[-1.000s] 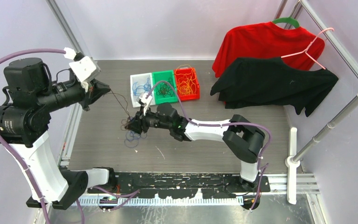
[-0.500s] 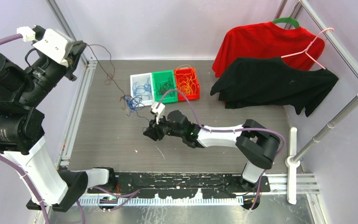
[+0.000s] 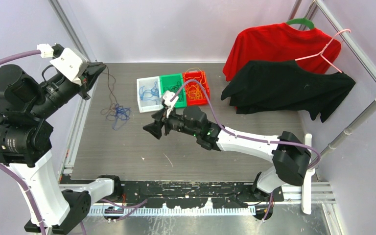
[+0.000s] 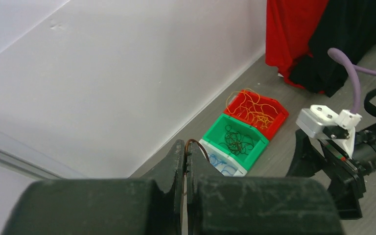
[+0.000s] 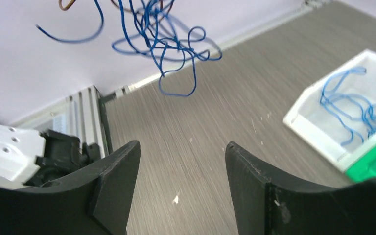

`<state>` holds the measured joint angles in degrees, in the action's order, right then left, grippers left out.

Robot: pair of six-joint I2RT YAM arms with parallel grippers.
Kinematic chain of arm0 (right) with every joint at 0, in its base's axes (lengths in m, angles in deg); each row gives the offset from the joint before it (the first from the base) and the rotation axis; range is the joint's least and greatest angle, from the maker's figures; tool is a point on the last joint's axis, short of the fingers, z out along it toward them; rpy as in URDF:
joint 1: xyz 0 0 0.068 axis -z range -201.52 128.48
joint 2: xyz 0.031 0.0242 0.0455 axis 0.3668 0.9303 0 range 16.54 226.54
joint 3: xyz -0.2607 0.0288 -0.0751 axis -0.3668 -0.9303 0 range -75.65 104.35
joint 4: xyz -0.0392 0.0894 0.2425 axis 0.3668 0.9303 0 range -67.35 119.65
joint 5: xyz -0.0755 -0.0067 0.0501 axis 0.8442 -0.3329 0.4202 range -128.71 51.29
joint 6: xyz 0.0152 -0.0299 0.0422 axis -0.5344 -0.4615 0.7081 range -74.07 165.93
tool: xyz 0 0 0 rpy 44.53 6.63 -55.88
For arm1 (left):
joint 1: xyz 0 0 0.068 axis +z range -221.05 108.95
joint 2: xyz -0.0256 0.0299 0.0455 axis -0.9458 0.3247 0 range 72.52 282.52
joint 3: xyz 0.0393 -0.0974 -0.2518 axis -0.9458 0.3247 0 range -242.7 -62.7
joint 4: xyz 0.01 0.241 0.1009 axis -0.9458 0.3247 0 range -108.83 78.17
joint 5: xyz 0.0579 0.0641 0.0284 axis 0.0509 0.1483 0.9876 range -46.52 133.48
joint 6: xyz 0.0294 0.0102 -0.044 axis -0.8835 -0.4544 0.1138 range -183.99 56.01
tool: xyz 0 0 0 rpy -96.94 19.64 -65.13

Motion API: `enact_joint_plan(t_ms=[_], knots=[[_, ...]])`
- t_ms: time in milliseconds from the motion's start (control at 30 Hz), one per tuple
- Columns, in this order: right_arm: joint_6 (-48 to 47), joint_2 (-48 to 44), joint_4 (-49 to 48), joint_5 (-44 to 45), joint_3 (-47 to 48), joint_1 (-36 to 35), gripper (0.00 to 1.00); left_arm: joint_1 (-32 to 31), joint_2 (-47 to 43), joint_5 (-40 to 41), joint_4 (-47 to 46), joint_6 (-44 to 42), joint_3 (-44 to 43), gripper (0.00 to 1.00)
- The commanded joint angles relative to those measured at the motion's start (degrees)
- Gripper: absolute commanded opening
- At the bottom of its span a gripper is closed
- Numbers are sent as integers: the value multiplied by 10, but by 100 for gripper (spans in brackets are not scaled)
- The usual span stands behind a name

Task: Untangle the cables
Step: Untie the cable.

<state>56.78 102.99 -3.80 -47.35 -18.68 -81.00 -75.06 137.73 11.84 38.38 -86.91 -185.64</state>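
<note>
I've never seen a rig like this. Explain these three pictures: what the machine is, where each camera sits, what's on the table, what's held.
It is two robot arms bolted at the near edge of a table, each ending in a two-finger gripper. One picture looks down from above and behind; the other two come from wrist cameras. The left gripper is shut on a thin brown cable, from which a blue tangle dangles. The right gripper is open and empty. At the back stand a white bin of blue cables, a green bin of dark ones, a red bin of orange ones. A red shirt and a black shirt hang at right.
</note>
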Motion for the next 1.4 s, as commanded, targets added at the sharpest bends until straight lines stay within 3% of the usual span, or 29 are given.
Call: enact_joint_plan(t_ms=[0, 200, 400, 500, 633, 700, 900, 1067, 1367], knots=[[-4, -8, -26, -33, 54, 1, 67, -1, -9, -43, -10, 15, 2, 0], [43, 12, -63, -100, 79, 1, 67, -1, -13, -46, -4, 10, 8, 0], [36, 15, -51, -110, 94, -2, 64, -1, -17, -49, -3, 12, 14, 0], [16, 21, -23, -91, 103, -1, 48, -1, -15, -50, -4, 17, 10, 0], [0, 5, -5, -62, 89, 0, 9, -1, -15, -49, -3, 15, 6, 0], [-8, -7, 4, -49, 80, -1, 1, -1, -15, -49, -2, 15, 6, 0], [-23, -41, 28, -8, 48, 1, 1, -1, -15, -38, -2, 6, 6, 0], [21, -97, 12, 7, -16, 20, 1, -2, -17, 37, -1, -33, 23, 0], [152, -222, -57, -78, -120, 121, 1, -1, -89, 167, -38, -132, 237, 0]])
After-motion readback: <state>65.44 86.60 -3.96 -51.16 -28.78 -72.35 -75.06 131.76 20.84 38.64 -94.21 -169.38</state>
